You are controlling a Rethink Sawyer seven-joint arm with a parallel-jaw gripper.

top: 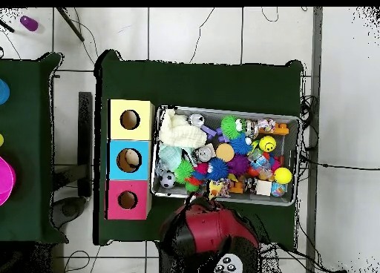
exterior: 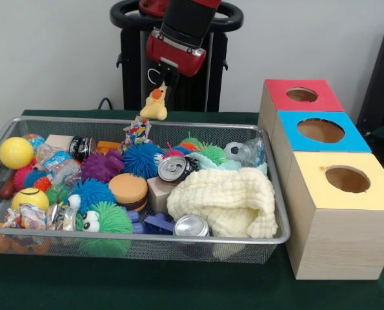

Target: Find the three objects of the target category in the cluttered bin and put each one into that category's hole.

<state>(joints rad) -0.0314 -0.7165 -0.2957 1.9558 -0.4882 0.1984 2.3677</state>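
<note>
My gripper [exterior: 161, 87] hangs from the red arm and is shut on a small yellow plush duck [exterior: 155, 105] with an orange beak. It holds the duck in the air above the far edge of the silver wire-mesh bin [exterior: 4, 139]. In the overhead view the arm [top: 208, 229] covers the gripper but not the duck, beside the bin's near rim [top: 293, 122]. The red-surround hole [exterior: 302, 94] is in the wooden box to the right of the bin, and it also shows in the overhead view [top: 128, 200]. I cannot pick out any other plush animal in the clutter.
The box also has a blue-surround hole [exterior: 321, 130] and a yellow-surround hole [exterior: 347, 179]. The bin holds a cream knitted cloth [exterior: 224, 200], several spiky rubber balls [exterior: 142, 158], drink cans [exterior: 192, 225], yellow balls [exterior: 15, 152] and a toy burger [exterior: 128, 189].
</note>
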